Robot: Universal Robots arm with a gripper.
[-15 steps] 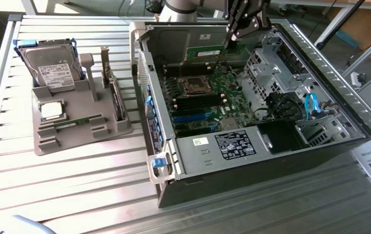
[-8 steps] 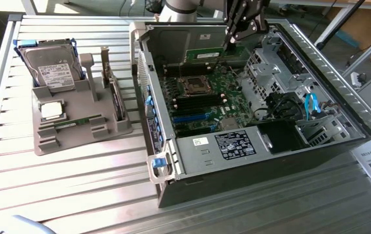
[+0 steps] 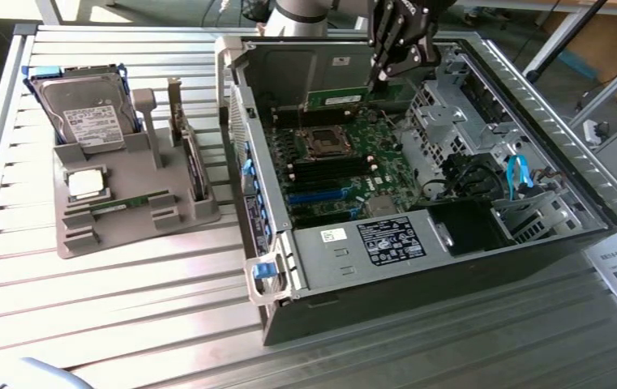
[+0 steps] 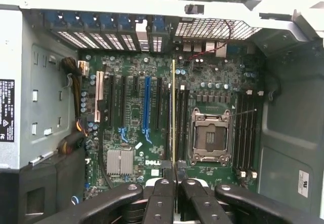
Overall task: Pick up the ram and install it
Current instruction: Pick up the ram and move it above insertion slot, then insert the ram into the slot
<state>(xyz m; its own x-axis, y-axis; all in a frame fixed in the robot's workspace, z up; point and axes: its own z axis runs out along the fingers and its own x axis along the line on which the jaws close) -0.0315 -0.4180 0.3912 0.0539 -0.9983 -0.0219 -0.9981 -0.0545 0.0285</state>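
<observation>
My gripper is shut on the ram, which the wrist view shows edge-on as a thin yellowish line between the fingers. It hangs over the black memory slots beside the empty processor socket on the motherboard. From the exterior view the gripper is above the far part of the open computer case. The ram there is a long green strip, level, a little above the board.
At the exterior view's left a grey holder carries a silver hard drive, a square processor, a second green stick and upright cards. The case walls and drive cage close in around the gripper.
</observation>
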